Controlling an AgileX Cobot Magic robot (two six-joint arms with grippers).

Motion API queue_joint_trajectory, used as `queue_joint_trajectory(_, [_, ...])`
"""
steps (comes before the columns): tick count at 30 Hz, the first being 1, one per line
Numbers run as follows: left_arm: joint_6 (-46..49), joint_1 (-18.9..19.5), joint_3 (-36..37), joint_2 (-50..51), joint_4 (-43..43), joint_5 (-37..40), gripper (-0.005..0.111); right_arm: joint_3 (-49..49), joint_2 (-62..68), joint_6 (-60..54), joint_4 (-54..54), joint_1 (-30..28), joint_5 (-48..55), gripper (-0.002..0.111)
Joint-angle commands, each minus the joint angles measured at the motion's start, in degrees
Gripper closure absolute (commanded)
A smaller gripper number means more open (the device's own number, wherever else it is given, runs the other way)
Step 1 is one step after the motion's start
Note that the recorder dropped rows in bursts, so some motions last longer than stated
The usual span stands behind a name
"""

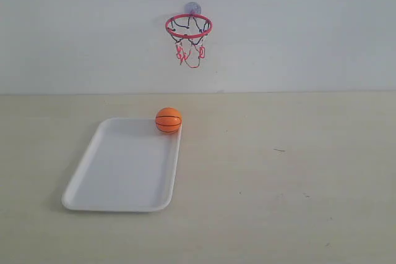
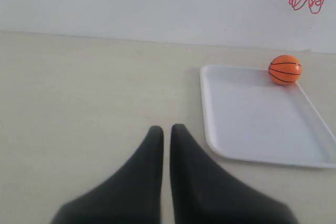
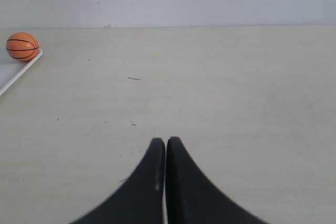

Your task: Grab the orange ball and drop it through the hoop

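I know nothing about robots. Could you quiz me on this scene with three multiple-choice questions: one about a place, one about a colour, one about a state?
1. Where is the orange ball?
A. Held by an arm
B. On the bare table
C. At the far corner of the white tray

2. What colour is the ring of the hoop?
A. Blue
B. Red
C. Green

3. How are the left end effector and the right end effector?
A. Both shut and empty
B. Both wide open
C. One gripping the ball

Answers:
1 C: the ball rests at the tray corner nearest the hoop.
2 B: the ring is plainly red.
3 A: each wrist view shows the fingers together with nothing between them.
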Motion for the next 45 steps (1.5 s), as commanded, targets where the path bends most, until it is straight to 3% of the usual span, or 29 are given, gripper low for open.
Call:
queue_joint_trajectory(1, [-0.39,0.15,0.23,-0.11,-0.20,-0.45,0.103,0.01,-0.30,-0.74,-0.07,0.16,-0.70,0.109])
queue_joint_trajectory(20, [-0.39,0.15,0.23,-0.11,-0.20,-0.45,0.103,0.01,-0.30,-0.74,-0.08,0.16,-2.07,0.109])
queue_joint_trajectory(31, [-0.39,0.15,0.23,-0.11,-0.20,-0.45,0.103,0.01,-0.30,-0.63,-0.08,0.16,-21.10,0.109])
queue_joint_trajectory(41, [-0.39,0.15,0.23,-0.11,-0.20,-0.45,0.103,0.01,-0.30,6.00,-0.08,0.16,-48.35,0.109])
queue_joint_trajectory(45, [-0.39,0.15,0.23,-0.11,-0.20,-0.45,0.103,-2.57,0.69,5.77,-0.08,0.16,-47.17,0.109])
